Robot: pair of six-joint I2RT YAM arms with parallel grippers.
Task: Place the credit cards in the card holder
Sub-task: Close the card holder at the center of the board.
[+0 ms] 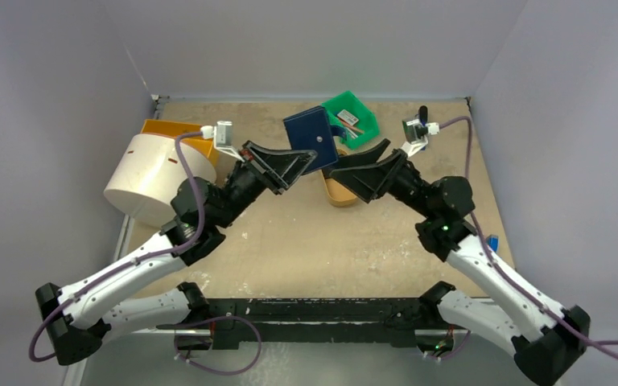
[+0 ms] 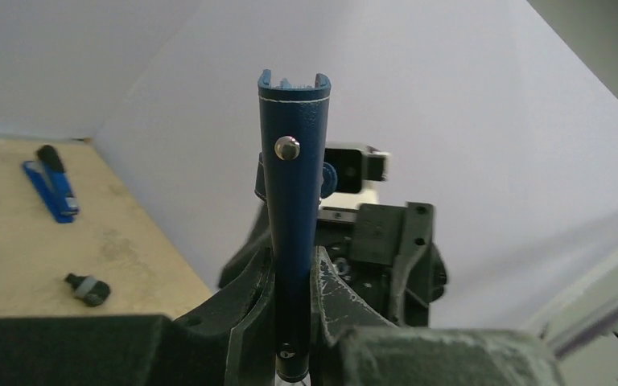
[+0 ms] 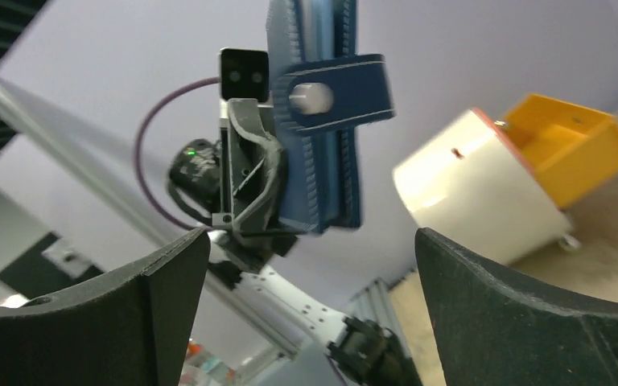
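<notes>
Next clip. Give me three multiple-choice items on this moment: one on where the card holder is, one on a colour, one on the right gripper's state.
1. The card holder is: A lying flat, untouched; B clamped in the left gripper; C dropped out of view.
2. The bin just behind it in the top view is: A green; B red; C black.
3. The right gripper is: A shut on a card; B shut on nothing; C open and empty.

Answers:
1 B, the left wrist view shows both fingers pressing its lower end.
2 A, its walls are bright green.
3 C, its fingers stand wide apart with nothing between them.
</notes>
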